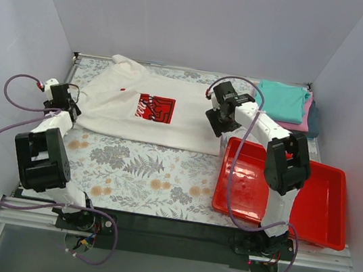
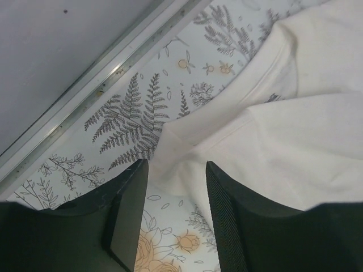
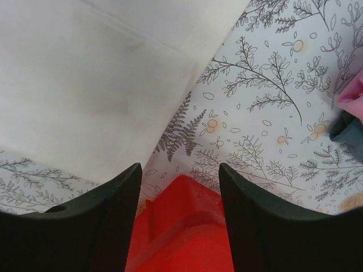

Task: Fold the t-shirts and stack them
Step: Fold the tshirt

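A white t-shirt (image 1: 150, 114) with a red logo print (image 1: 155, 108) lies spread on the floral table cover, partly folded. My left gripper (image 1: 69, 107) is open at the shirt's left corner; in the left wrist view (image 2: 176, 170) the shirt's corner (image 2: 272, 130) lies just ahead of and between the fingers. My right gripper (image 1: 219, 124) is open above the shirt's right edge (image 3: 85, 85), over the corner of the red tray (image 3: 187, 226). Folded teal (image 1: 282, 100), pink (image 1: 301, 121) and dark blue-grey (image 1: 314, 122) shirts are stacked at the back right.
The red plastic tray (image 1: 322, 198) stands at the right front. A metal rail (image 2: 85, 96) edges the table on the left. White walls close in the back and both sides. The floral cover (image 1: 141, 178) lies in front of the shirt.
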{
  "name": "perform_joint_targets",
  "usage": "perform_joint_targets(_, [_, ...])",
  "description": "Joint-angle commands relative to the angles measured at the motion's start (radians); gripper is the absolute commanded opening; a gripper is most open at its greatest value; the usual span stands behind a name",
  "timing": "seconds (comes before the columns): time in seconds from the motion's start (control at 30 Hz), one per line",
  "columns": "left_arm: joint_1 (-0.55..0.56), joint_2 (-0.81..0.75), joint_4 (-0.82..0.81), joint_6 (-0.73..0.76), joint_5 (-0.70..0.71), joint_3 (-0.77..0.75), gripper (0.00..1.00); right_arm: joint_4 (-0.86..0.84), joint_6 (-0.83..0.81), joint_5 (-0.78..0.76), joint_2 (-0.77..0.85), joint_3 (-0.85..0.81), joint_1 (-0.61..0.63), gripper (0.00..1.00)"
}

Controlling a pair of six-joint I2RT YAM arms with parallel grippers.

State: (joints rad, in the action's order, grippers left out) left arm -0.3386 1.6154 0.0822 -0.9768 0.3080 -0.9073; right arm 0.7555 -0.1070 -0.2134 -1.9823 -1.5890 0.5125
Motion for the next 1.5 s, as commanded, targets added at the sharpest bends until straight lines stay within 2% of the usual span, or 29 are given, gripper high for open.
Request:
perform_joint_targets(0.0, [0.024,-0.168,-0.041,-0.022,-0.018,0.014,0.43,-0.027,0.004,0.063,0.076,-0.032,0.001,0.52])
perform_joint_targets(0.13, [0.122,-0.241,-0.103,-0.008,-0.033,0.039,0.5,-0.141,-0.007,0.205,0.076,-0.023,0.008,0.52])
perform_joint_targets(0.2, [0.182,-0.236,-0.116,-0.005,-0.052,0.035,0.51,-0.192,0.003,0.334,0.074,0.001,0.009,0.53])
perform_joint_targets(0.47, [0.348,-0.115,-0.191,-0.056,-0.256,0.007,0.54,-0.45,0.055,0.507,0.033,0.07,0.061,0.52])
perform_joint_targets(0.6, [0.433,-0.013,-0.21,-0.069,-0.271,-0.005,0.54,-0.597,0.099,0.623,-0.001,0.13,0.078,0.52])
perform_joint_targets(0.83, [0.474,0.083,-0.194,-0.12,-0.274,0.025,0.54,-0.682,0.119,0.603,-0.09,0.184,0.122,0.51])
perform_joint_targets(1.03, [0.481,0.089,-0.137,-0.157,-0.28,0.071,0.55,-0.711,0.136,0.56,-0.079,0.288,0.152,0.51])
perform_joint_targets(1.47, [0.495,-0.041,-0.087,-0.212,-0.307,0.241,0.55,-0.674,0.173,0.539,-0.024,0.443,0.188,0.51])
